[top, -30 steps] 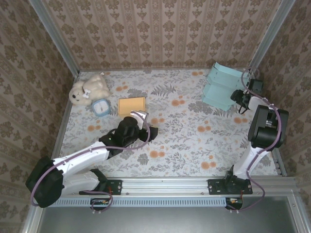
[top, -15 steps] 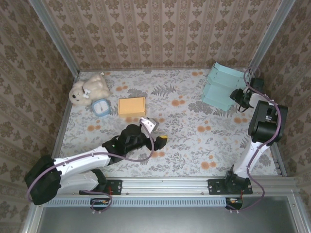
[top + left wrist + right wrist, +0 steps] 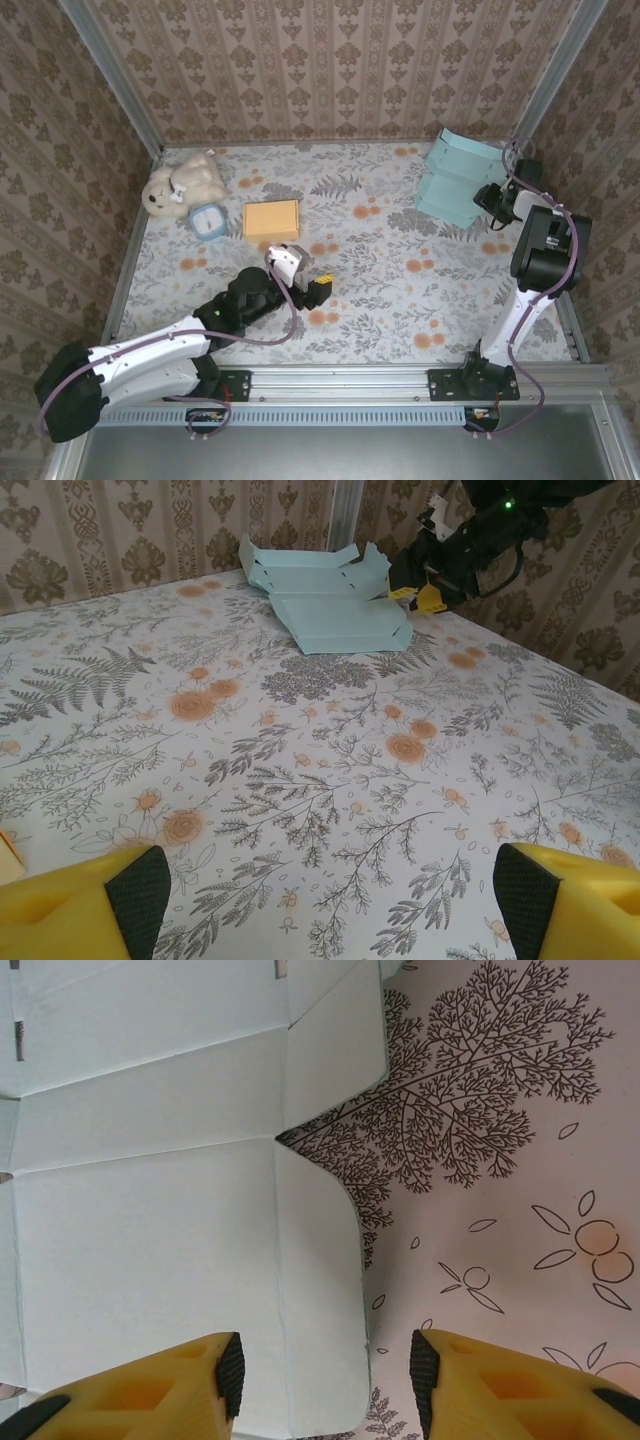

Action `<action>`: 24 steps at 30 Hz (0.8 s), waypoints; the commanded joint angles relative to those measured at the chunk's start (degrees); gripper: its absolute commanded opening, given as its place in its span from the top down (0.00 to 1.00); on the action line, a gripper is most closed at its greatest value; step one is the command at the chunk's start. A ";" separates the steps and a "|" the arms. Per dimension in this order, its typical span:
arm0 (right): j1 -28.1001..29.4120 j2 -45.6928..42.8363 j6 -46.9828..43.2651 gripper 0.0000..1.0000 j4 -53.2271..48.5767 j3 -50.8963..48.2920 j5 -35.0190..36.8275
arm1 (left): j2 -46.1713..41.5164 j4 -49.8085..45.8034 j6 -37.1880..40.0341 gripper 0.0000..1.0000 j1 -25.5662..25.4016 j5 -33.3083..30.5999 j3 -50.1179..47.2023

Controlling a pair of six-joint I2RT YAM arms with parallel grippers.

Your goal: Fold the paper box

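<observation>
The paper box (image 3: pixel 455 178) is a pale blue flat blank at the table's back right, its far part leaning up at the wall. It also lies across the table in the left wrist view as the paper box (image 3: pixel 335 615). My right gripper (image 3: pixel 486 197) hovers at its right edge. It is open, and a rounded side flap of the box (image 3: pixel 150 1210) lies between the right gripper (image 3: pixel 325 1375) fingers, touching neither pad. My left gripper (image 3: pixel 318 283) is raised over the middle-left of the table, open and holding nothing. The left gripper (image 3: pixel 330 895) faces the box.
A cream teddy bear (image 3: pixel 185 183), a small blue clock (image 3: pixel 207 221) and a closed orange cardboard box (image 3: pixel 271 218) sit at the back left. Patterned walls close three sides. A metal rail (image 3: pixel 350 378) runs along the near edge.
My left arm rose a little and turned its gripper. The right gripper stayed at the box edge, its jaws narrowing a little.
</observation>
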 commanded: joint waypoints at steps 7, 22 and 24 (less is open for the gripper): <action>1.32 1.43 0.72 0.60 -6.12 4.06 4.91 | -0.04 2.44 0.97 0.12 -0.33 -0.82 -0.53; 2.23 -0.87 4.78 0.57 -5.78 0.63 4.68 | 0.62 2.24 0.28 0.12 -0.34 0.08 -0.14; 2.33 -1.86 5.41 0.57 -4.77 -0.37 5.64 | 0.62 2.20 0.09 0.12 -0.34 0.25 -0.03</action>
